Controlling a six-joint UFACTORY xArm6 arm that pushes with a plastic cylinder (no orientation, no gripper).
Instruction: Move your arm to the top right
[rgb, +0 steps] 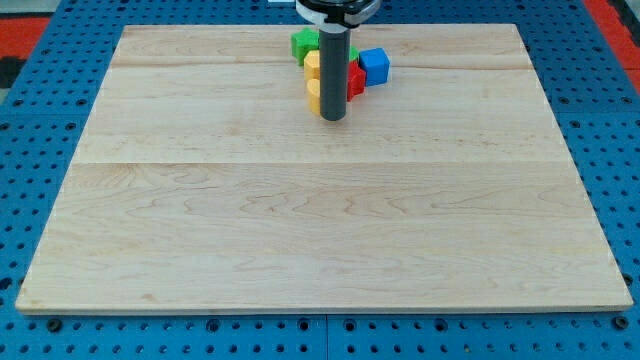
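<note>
My tip (333, 117) rests on the wooden board (320, 200) near the view's top centre. It stands just below and in front of a tight cluster of blocks. A yellow block (314, 96) touches the rod's left side, with a second yellow block (312, 65) above it. A green block (304, 44) lies at the cluster's top left. A red block (355, 80) shows at the rod's right, and a blue cube (374, 66) lies at the cluster's right. A bit of green (353, 55) peeks out behind the rod. The rod hides the middle of the cluster.
The board lies on a blue perforated table (40, 60). Red patches show at the view's top left corner (25, 30) and top right corner (615, 20).
</note>
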